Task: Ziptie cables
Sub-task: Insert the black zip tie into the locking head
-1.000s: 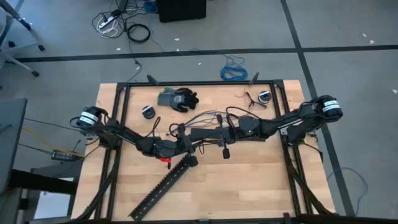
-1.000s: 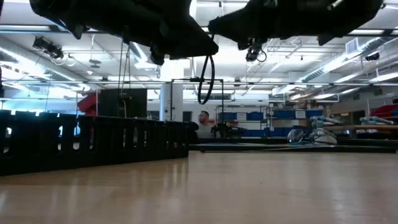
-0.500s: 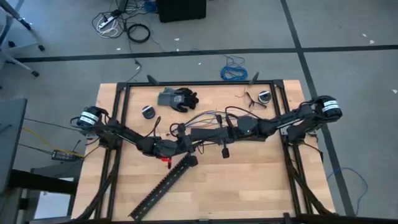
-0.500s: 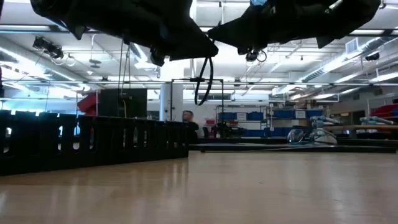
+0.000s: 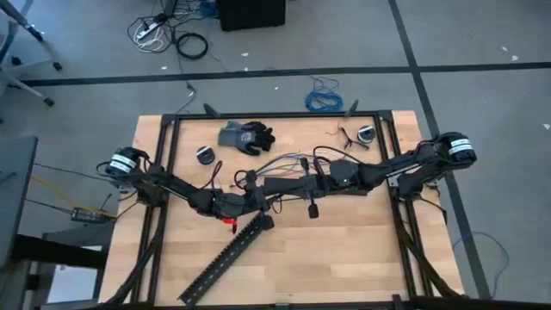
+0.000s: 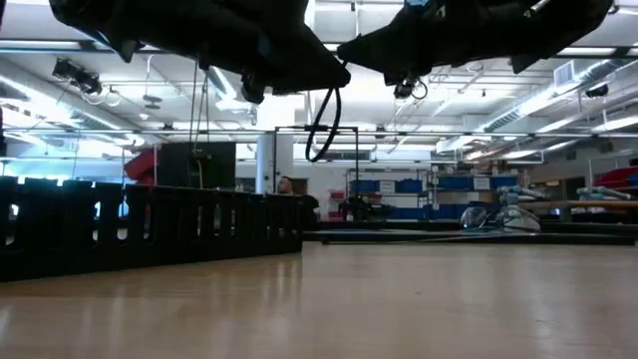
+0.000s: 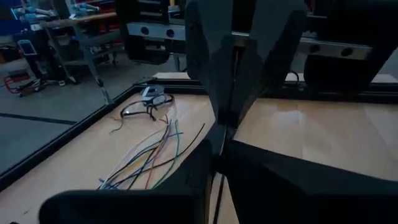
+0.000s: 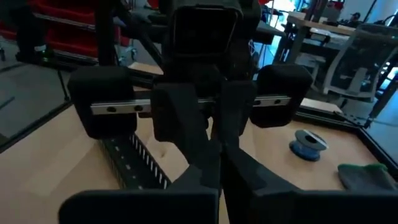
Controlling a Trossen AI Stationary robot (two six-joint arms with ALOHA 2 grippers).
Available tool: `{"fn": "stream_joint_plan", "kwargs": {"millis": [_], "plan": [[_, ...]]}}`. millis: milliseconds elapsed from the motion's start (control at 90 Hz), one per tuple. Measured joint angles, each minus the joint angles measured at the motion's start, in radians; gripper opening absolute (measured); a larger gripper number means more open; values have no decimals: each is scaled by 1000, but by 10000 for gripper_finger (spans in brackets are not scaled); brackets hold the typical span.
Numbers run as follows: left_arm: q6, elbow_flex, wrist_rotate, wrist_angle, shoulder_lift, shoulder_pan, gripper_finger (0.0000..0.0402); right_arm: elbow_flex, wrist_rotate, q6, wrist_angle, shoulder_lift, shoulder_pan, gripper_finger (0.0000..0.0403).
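The cables (image 5: 284, 162) are thin coloured wires lying loose on the wooden table just beyond the grippers; the left wrist view also shows the cables (image 7: 149, 158). My left gripper (image 5: 258, 200) and right gripper (image 5: 274, 186) meet tip to tip above the table's middle, both shut. A thin black zip tie loop (image 6: 323, 125) hangs below them, clear of the table. No cable runs through the loop. My left gripper is shut on a thin black strip of the zip tie (image 7: 219, 140), pinched between its two fingers, which lie level and point toward the table's right. The loop hangs below. My right gripper is shut on the same zip tie (image 8: 217, 146) directly opposite, its fingers level and pointing toward the table's left. Its fingertips hide which part of the tie it has.
A long black slotted strip (image 5: 228, 257) lies slanting on the near left of the table. A dark glove (image 5: 245, 136), two small rolls (image 5: 205, 154) (image 5: 366, 133) and a pair of glasses (image 7: 146, 109) lie along the far side. A black frame (image 5: 275, 114) borders the table.
The hanging zip tie loop has tipped from upright to slanting, its lower end swinging a little sideways. In the low view the right gripper has edged closer to the left one. Both stay shut.
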Motion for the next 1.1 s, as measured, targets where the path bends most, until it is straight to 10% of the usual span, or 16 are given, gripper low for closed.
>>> {"fn": "stream_joint_plan", "kwargs": {"millis": [744,1100], "plan": [[9,-4,16,12,2,0,31,0,-3,19,-9,0,-4,0],[28,25,20,14,2,-1,127,0,-20,57,-76,0,-5,0]]}}
